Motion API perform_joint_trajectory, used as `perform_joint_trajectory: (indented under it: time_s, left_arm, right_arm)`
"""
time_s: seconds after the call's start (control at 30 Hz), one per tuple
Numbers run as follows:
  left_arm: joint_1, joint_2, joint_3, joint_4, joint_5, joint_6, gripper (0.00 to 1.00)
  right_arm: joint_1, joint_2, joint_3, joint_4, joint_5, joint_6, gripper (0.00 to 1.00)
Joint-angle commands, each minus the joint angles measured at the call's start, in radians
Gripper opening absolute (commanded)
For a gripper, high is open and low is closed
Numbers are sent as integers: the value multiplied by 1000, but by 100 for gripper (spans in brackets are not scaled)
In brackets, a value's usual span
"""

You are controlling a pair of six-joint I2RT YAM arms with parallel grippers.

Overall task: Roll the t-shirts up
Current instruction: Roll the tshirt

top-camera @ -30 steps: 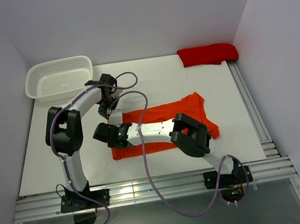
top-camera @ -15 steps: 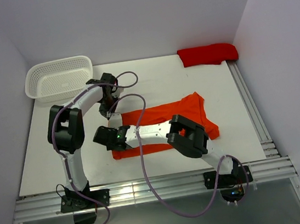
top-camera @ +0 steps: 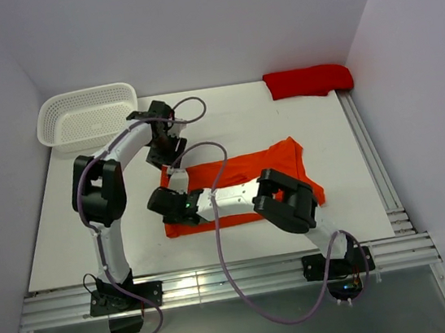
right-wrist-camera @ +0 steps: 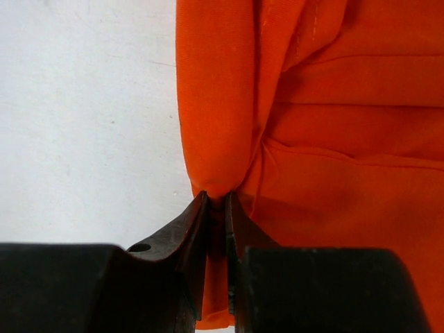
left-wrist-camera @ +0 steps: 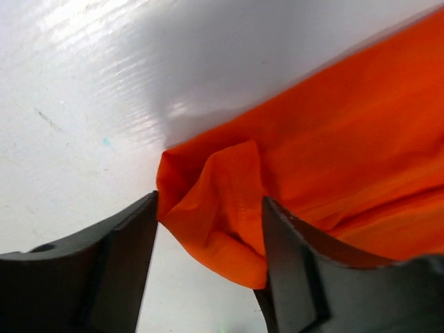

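The bright orange t-shirt (top-camera: 265, 169) lies spread flat in the middle of the table. My left gripper (top-camera: 167, 154) hangs open over its far left corner. In the left wrist view the bunched orange corner (left-wrist-camera: 222, 201) sits loose between the spread fingers (left-wrist-camera: 104, 267) of that gripper (left-wrist-camera: 208, 239). My right gripper (top-camera: 168, 206) is at the shirt's left edge. In the right wrist view the gripper (right-wrist-camera: 216, 208) is shut on a raised fold of the orange cloth (right-wrist-camera: 222, 104). The darker red t-shirt (top-camera: 308, 81) lies bunched at the back right corner.
A white mesh basket (top-camera: 88, 114) stands at the back left, close behind the left arm. Metal rails (top-camera: 374, 163) run along the table's right and near edges. Walls close in the back and both sides.
The left gripper has opened and let go of the orange corner. The right gripper closed on a fold at the shirt's left edge.
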Motion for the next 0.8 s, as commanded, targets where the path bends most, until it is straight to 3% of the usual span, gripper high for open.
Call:
perform_joint_trajectory:
  time_s: [0.0, 0.17, 0.33, 0.6, 0.77]
  left_arm:
    - [16, -55, 90, -30, 119, 29, 68]
    - [72, -61, 164, -91, 269, 64, 71]
    - [161, -98, 98, -88, 406, 118, 72]
    - [272, -115, -153, 7, 579, 211, 71]
    - [281, -81, -244, 116, 668, 198, 71]
  right_arm:
    - [-21, -30, -175, 176, -158, 66, 13]
    - [-77, -82, -404, 521, -280, 163, 12]
    - [-122, -83, -556, 831, -373, 256, 12]
    - [-154, -4, -686, 1158, -470, 407, 11]
    - [-159, 10, -700, 1183, -479, 425, 10]
